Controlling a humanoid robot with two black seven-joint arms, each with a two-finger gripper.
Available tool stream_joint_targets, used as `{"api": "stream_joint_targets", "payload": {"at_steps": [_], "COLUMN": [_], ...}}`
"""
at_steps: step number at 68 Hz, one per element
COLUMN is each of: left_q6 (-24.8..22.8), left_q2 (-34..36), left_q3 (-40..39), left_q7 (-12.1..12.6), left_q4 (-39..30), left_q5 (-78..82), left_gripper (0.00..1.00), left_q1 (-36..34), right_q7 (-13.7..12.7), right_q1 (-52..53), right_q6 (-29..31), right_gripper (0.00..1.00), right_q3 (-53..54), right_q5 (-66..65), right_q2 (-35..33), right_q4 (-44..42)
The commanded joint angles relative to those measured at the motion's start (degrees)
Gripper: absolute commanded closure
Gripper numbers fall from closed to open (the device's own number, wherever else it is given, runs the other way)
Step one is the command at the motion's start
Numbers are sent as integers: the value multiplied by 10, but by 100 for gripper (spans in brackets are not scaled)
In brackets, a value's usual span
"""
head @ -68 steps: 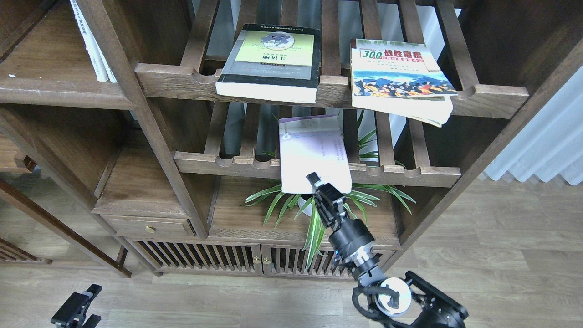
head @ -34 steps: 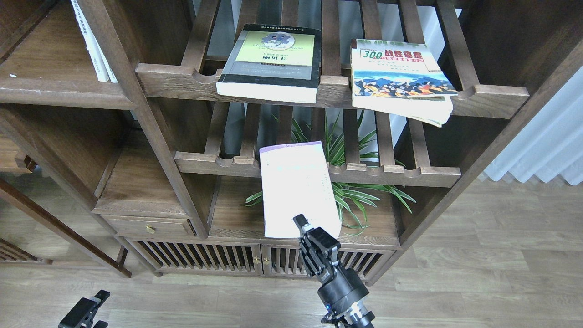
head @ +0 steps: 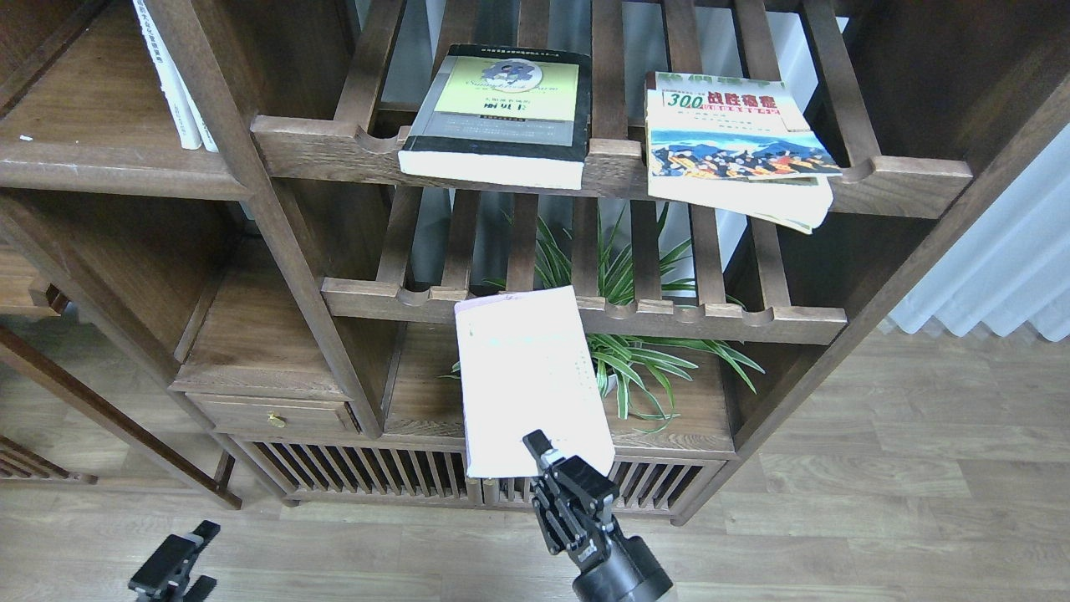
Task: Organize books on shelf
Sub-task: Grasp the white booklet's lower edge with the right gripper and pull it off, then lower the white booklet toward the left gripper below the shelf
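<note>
My right gripper [head: 545, 458] is shut on the lower edge of the pale lavender-white book [head: 528, 376] and holds it in the air, in front of the lower slatted rack and the cabinet. The thick black-edged book with the yellow-green cover panel [head: 501, 113] lies flat on the upper slatted rack. The colourful "300" book [head: 736, 142] lies to its right and overhangs the front rail. The solid dark-brown shelf [head: 100, 171] is at the upper left. My left gripper [head: 171, 564] is low at the bottom left, dark and small.
Thin white-spined books [head: 171, 79] stand on the solid shelf's right end. A spider plant [head: 635, 351] sits behind the held book under the lower rack [head: 736, 318]. A thick upright post [head: 276, 242] separates the solid shelf from the racks. A drawer [head: 272, 415] is at lower left.
My right gripper has pulled the pale book out of the lower rack, down and to the left toward me. The plant behind it is now only partly uncovered. The left gripper has shifted slightly right.
</note>
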Motion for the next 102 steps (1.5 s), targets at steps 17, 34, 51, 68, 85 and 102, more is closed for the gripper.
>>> {"api": "stream_joint_targets", "payload": {"at_steps": [17, 34, 51, 68, 85, 102], "left_q6": [0, 0, 0, 0, 0, 0], "left_q2": [-26, -17, -2, -8, -9, -37], "left_q3": [26, 10, 5, 37, 84, 94], "left_q7": [-5, -15, -31, -29, -29, -31], "left_q4": [-36, -50, -105, -107, -98, -76], "left_q5": [-5, -38, -48, -42, -41, -41], "left_gripper": [0, 0, 0, 2, 3, 8], "left_q1": [18, 17, 16, -7, -34, -66], "right_q7": [-39, -75, -87, -100, -102, -123], "right_q1": [-15, 14, 28, 26, 26, 26], "right_q6": [0, 0, 0, 0, 0, 0], "right_gripper": [94, 94, 94, 94, 94, 93], "right_q3": [-22, -14, -14, -24, -35, -47], "right_q5": [-21, -22, -23, -25, -42, -43], "right_q2": [0, 0, 0, 0, 0, 0], "right_q4": [-32, -121, -159, -156, -144, -136]}}
